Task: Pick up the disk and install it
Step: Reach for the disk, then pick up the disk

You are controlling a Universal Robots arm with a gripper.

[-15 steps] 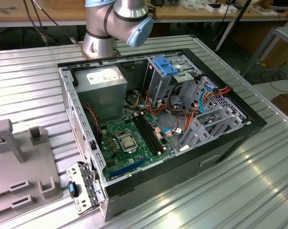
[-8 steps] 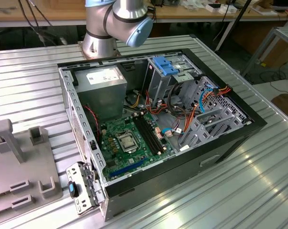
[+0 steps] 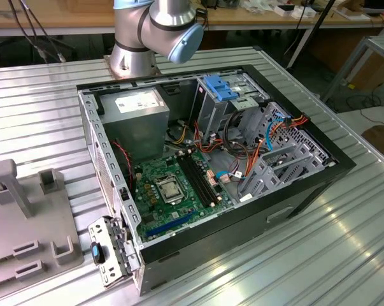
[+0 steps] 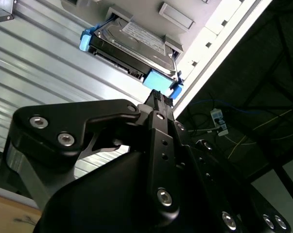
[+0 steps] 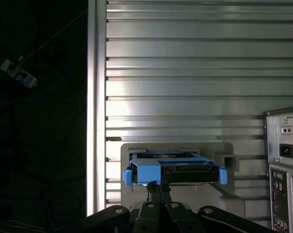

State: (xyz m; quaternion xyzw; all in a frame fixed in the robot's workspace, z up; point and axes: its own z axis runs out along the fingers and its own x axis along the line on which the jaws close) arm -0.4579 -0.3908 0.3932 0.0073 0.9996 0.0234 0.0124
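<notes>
Black screw-studded claw (image 4: 158, 99), silver-blue arm (image 3: 141, 38)

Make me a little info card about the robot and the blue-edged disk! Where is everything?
Disk: lying in a grey holder on the ribbed metal table, not yet in the computer
Gripper: pointing at the disk's blue end, close to it
Grip: cannot tell whether it touches the disk
Computer case: open, circuit board showing
</notes>
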